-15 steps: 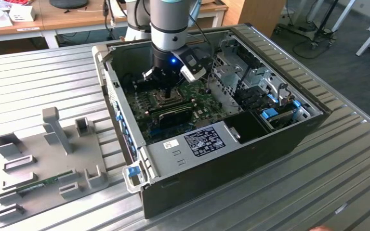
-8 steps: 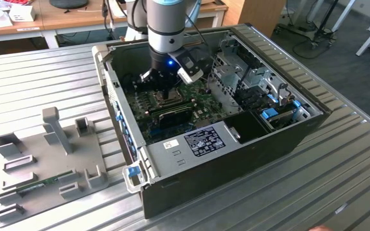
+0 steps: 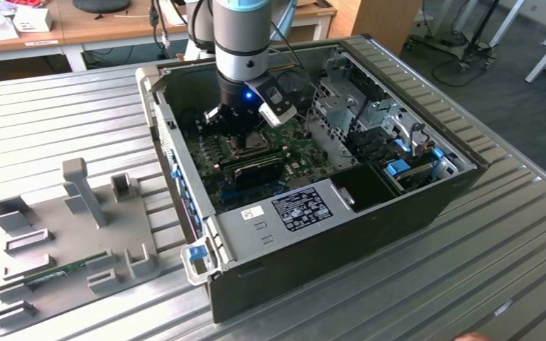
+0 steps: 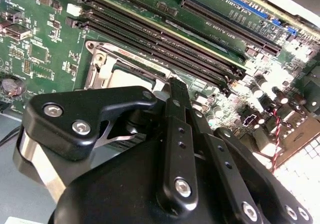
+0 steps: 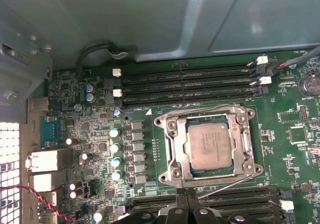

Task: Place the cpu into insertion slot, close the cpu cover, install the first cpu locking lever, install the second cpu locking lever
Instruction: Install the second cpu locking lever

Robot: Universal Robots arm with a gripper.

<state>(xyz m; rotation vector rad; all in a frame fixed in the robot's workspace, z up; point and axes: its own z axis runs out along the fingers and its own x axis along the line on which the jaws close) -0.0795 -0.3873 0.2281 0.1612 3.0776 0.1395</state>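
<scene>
One cpu [image 5: 210, 145], one cpu cover [image 5: 172, 149] (closed over chip), one insertion slot [image 5: 250, 115], one pincer [image 4: 172, 83].

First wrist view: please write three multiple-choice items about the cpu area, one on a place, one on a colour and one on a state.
1. Where is the cpu?
A. in the insertion slot
B. on the table
C. on a memory slot

2. What colour is the circuit board?
A. red
B. green
C. white

3. How is the cpu cover?
A. upright
B. removed
C. lying flat around the cpu

Answers: 1 A, the chip sits inside the silver rim; 2 B, green surrounds the slot; 3 C, its frame lies flat, bordering the chip.
</scene>
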